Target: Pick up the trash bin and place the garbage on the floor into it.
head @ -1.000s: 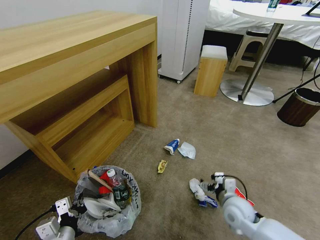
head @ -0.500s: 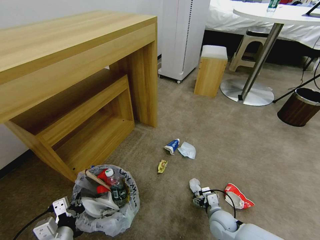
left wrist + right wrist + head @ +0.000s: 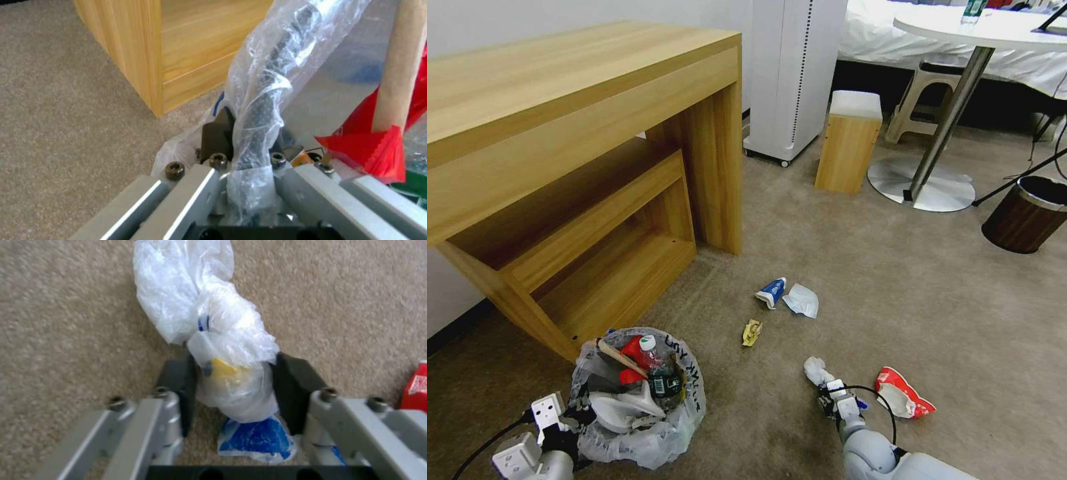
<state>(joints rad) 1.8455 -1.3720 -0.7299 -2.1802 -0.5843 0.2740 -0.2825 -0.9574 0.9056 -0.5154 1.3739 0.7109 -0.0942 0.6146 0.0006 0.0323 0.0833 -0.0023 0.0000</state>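
Pinched at its bag-wrapped rim by the left gripper (image 3: 242, 146), pressed together on it: the small round trash bin lined with crinkly whitish plastic (image 3: 640, 400). Already loaded with a green-labelled bottle (image 3: 664, 377), a white slipper (image 3: 624, 407) and a wooden stick (image 3: 620, 358).

Straddled by the half-closed right gripper (image 3: 236, 386), now closing on it: a crumpled white plastic wrapper with blue and yellow print (image 3: 213, 323), lying on the beige carpet floor (image 3: 894, 300).

Left to collect: a red wrapper (image 3: 902, 393) just beside that claw, and a small yellow scrap (image 3: 752, 332), a blue-white wrapper (image 3: 772, 291) and a white tissue (image 3: 802, 300) farther ahead of it. Judged past halfway.
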